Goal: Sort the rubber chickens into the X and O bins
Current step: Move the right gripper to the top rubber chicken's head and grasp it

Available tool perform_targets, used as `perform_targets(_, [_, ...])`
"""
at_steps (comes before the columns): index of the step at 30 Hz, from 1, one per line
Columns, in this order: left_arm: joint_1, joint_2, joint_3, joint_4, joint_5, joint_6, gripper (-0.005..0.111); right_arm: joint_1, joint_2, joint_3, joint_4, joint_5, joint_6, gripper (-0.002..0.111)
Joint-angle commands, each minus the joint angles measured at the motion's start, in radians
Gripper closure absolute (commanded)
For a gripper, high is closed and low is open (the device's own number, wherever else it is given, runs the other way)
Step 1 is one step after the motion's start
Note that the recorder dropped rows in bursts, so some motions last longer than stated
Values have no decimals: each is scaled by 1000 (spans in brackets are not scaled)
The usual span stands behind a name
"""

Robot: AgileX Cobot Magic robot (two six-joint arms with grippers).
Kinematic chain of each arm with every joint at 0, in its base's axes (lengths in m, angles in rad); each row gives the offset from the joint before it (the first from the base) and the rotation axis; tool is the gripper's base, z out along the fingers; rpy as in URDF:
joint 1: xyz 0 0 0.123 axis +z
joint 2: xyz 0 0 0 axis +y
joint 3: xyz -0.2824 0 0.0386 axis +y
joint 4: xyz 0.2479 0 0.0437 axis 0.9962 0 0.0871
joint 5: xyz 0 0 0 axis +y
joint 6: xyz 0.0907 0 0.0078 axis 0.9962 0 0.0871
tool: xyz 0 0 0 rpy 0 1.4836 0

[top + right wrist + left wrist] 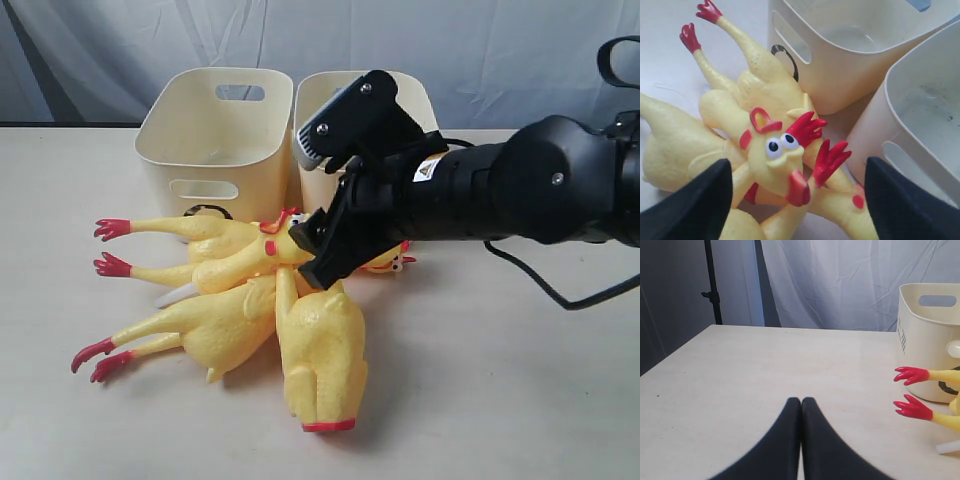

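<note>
Several yellow rubber chickens (240, 300) lie piled in front of two cream bins. The left bin (215, 130) shows part of a black round mark (205, 212) low on its front. The right bin (425, 95) is mostly hidden by my right arm, and its mark is not visible. My right gripper (312, 255) hangs open over the heads of the pile. In the right wrist view a chicken head (775, 150) with a red comb lies between the spread fingers of that gripper (797, 170). My left gripper (801, 401) is shut on nothing above bare table, left of two red feet (912, 407).
The chickens' red feet (110, 265) point left across the table (500, 380). A black cable (560, 290) trails from the right arm over the table. A grey curtain (100, 50) hangs behind the bins. In the left wrist view a dark stand (712, 285) rises beyond the table's far edge.
</note>
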Motion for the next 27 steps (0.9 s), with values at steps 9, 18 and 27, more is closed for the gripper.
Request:
perform_targets(9, [1,-6,3,7,0,-1,107,4,99,-8,-6,-72,-4,39])
perform_targets(18, [1,-6,3,7,0,-1,107,4,143,-8,-6,-80,-4,39])
perform_targets(27, [1,-6,3,7,0,-1,107,8,143,-13,-6,-118,-4,39])
